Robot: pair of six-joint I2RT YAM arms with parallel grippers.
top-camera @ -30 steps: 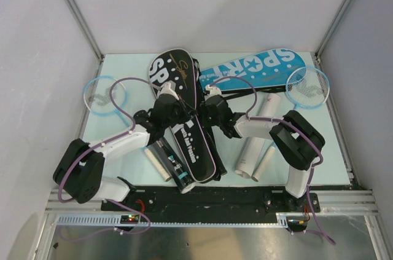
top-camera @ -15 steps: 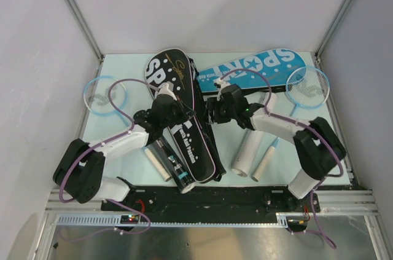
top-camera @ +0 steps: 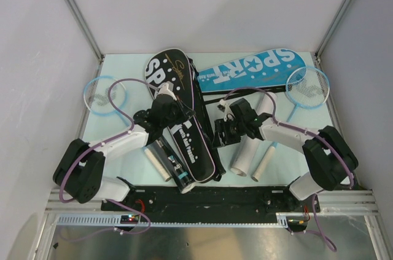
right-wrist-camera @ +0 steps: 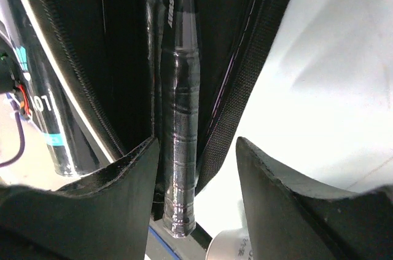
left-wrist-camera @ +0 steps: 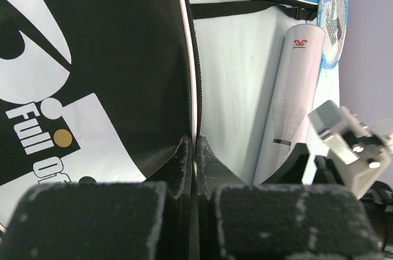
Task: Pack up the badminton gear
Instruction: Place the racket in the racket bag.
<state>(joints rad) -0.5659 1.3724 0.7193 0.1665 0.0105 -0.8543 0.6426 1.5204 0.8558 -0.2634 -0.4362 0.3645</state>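
Observation:
A black "SPORT" cover lies lengthwise mid-table, with a black racket handle showing inside its opened side. My left gripper is shut on the cover's white-piped right edge. My right gripper is open, low over the handle's end; the handle lies by the left finger and nothing is held. The blue cover lies at the back. Light-blue rackets sit far left and far right. A white tube and a black tube lie near the front.
The blue cover's strap crosses the table toward the black cover. A white tube lies right of my left gripper, close to the right wrist. The black mounting rail runs along the near edge.
My right gripper has let go and opened, then moved from the cover's upper right edge toward me, down to the handle end. The left gripper has kept its hold.

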